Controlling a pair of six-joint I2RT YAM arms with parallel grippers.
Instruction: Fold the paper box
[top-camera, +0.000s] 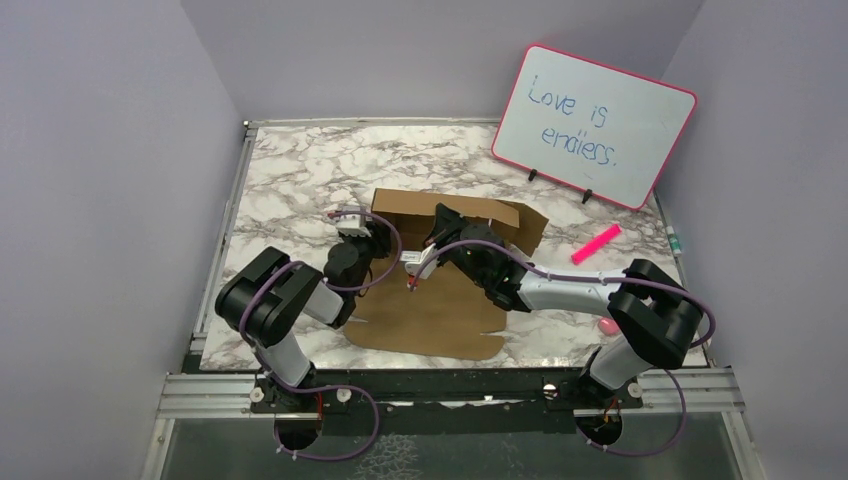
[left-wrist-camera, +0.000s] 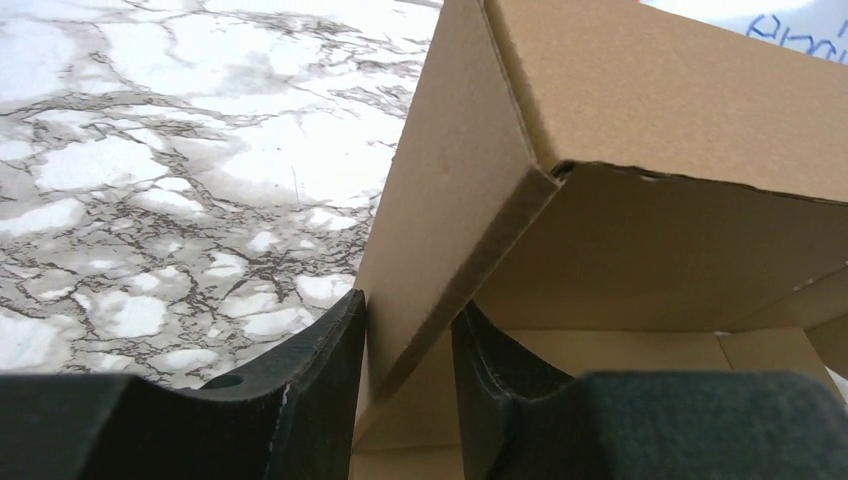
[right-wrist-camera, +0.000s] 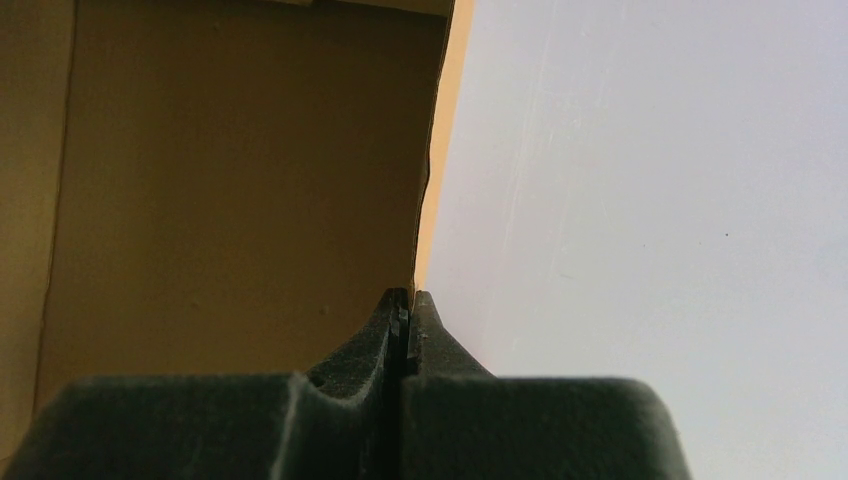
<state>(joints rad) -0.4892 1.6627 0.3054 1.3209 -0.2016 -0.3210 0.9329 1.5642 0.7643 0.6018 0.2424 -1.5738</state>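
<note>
Much paper box hidden, edges cropped

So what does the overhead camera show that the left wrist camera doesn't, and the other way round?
Only overhead: the right arm, the pink marker, and the flat front part of the box.
Only left wrist: the left gripper close up, its fingers either side of a raised flap at a folded corner.
Both: the box, the table and the whiteboard, though the wrist view catches only a corner of it.
</note>
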